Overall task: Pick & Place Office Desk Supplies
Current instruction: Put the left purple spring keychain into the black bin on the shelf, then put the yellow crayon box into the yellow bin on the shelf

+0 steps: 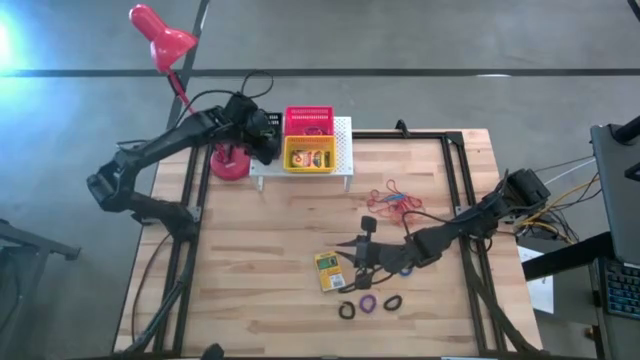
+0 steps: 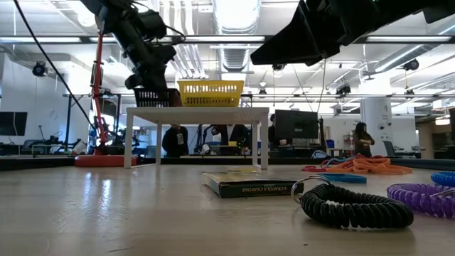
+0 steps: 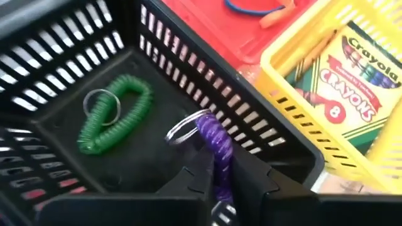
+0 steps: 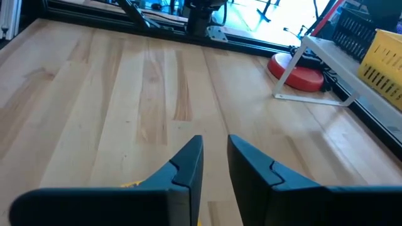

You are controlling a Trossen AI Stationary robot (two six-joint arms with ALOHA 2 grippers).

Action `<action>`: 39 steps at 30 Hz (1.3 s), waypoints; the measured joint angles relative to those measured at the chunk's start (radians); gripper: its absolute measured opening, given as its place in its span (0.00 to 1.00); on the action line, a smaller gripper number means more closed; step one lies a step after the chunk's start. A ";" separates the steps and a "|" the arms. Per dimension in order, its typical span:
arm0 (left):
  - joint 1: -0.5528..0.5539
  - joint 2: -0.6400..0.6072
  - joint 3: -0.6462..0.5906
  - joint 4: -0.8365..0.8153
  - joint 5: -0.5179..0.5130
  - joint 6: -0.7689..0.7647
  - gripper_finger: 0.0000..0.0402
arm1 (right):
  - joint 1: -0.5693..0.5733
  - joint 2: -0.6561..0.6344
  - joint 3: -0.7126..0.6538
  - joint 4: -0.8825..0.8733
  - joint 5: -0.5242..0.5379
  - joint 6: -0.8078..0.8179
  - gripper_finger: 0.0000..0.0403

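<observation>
On the white stand [image 1: 345,150] sit a black basket [image 3: 94,75], a red basket [image 1: 308,119] and a yellow basket [image 1: 309,156] holding a crayon box [image 3: 352,81]. My left gripper [image 3: 220,179] hovers over the black basket, shut on a purple coil ring [image 3: 215,141]; a green coil ring [image 3: 116,113] lies on the basket's floor. My right gripper [image 4: 215,157] hangs over the table beside a second crayon box [image 1: 330,271], its fingers a narrow gap apart with nothing between. Coil rings [image 1: 368,303] and rubber bands [image 1: 392,198] lie on the table. My left gripper pinches the purple coil ring [image 3: 221,164] between its two fingers, slanting down from above into the black basket's opening. The ring's coil and its metal loop [image 3: 185,127] stick out past the fingertips, clear of the basket's floor.
A red desk lamp [image 1: 165,45] stands with its round base [image 1: 229,162] just left of the stand, close to my left arm. In the low view the crayon box [image 2: 249,186] and a black coil ring [image 2: 355,208] lie near the front. Bare wood spreads across the table's left half.
</observation>
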 joint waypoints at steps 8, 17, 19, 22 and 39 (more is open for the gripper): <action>0.000 0.000 -0.019 0.000 -0.001 0.000 0.29 | 0.000 0.000 0.000 0.000 0.000 0.000 0.17; 0.000 0.000 0.119 -0.153 -0.102 0.002 0.46 | 0.000 0.000 0.000 0.000 0.000 0.000 0.18; -0.006 -0.001 0.155 -0.191 -0.114 0.002 0.47 | 0.000 0.000 -0.001 0.000 0.000 0.000 0.17; -0.031 -0.015 0.183 -0.213 -0.114 -0.002 0.47 | 0.000 0.000 -0.001 0.000 0.004 -0.002 0.16; -0.784 -0.064 0.012 0.160 -0.374 -0.047 0.43 | 0.090 -0.272 -0.009 -0.817 0.129 0.597 0.13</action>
